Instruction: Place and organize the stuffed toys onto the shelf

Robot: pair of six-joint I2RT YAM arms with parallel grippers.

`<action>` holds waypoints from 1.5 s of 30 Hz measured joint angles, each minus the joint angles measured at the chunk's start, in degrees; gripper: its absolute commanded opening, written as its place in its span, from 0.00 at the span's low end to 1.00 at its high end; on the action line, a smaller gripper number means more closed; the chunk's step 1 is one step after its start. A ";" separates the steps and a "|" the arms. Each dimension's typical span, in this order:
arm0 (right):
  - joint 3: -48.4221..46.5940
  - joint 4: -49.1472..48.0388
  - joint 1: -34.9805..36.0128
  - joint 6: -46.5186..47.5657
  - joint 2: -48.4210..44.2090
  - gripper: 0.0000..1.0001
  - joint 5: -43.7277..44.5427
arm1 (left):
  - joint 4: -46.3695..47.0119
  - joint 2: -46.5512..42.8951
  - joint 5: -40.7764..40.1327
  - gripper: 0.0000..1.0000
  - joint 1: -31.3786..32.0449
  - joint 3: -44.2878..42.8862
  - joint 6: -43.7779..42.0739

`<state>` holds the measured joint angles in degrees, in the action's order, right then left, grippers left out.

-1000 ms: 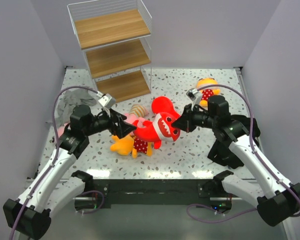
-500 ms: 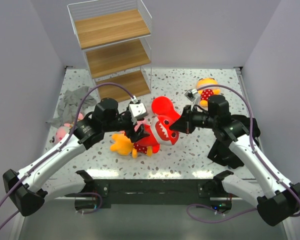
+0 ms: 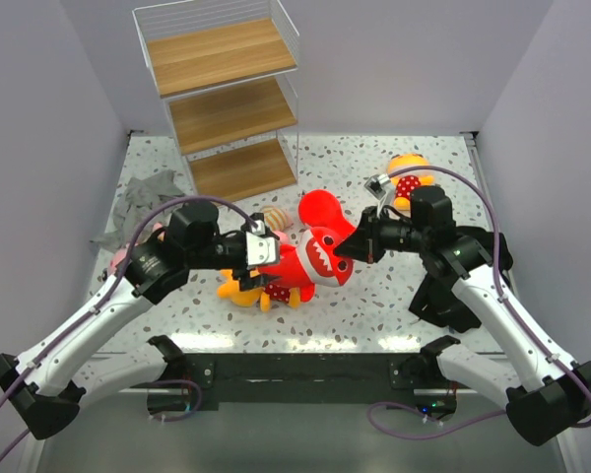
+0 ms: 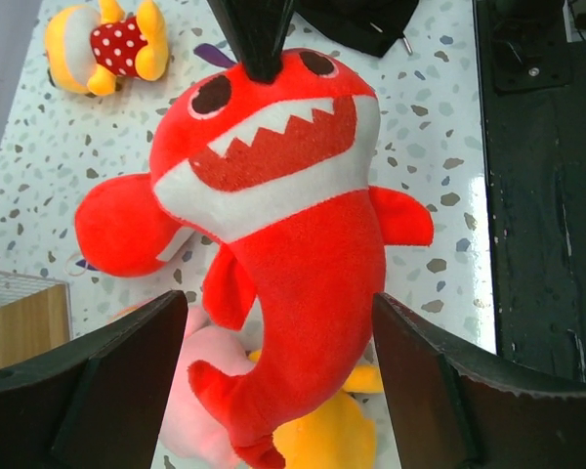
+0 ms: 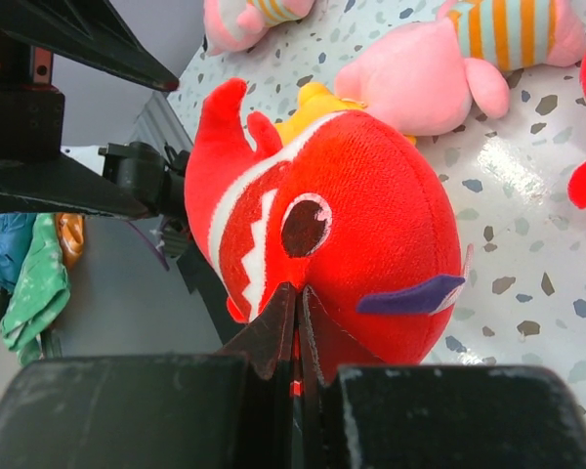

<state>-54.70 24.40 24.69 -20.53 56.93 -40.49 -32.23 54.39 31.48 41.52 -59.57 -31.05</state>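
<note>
Left gripper [image 4: 278,303] swung in, jaws wide astride red shark [image 4: 273,176]; right gripper [image 5: 295,296] pinches its head. Handover likely.

Red shark [image 3: 313,259] held above speckled table [image 3: 374,307]

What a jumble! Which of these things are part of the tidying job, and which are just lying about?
Part of the job:
shelf
red shark, pinched by the right end effector
second red shark behind it
far yellow polka-dot toy
near yellow toy, partly under the shark
pink striped toy
second pink toy

Just lying about:
grey cloth
</note>
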 measured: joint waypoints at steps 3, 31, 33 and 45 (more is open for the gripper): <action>-0.04 0.04 0.00 -0.02 0.00 0.00 0.07 | -0.81 1.38 0.72 0.77 0.20 0.13 -0.28; -0.92 -1.07 0.00 -4.74 -1.40 0.73 1.64 | 6.10 2.10 -1.77 0.00 0.94 5.97 0.13; -1.05 -0.83 0.00 -5.38 -2.43 0.90 3.21 | 7.74 0.37 -3.54 0.00 0.96 5.97 2.12; -4.44 0.94 0.00 -10.08 -18.97 0.99 13.97 | 19.63 2.91 -34.62 0.00 1.05 -17.53 19.04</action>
<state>-59.13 25.34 24.69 -30.61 37.95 -26.52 -12.60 57.30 -3.14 42.57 -77.10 -12.01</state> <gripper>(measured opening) 0.986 0.037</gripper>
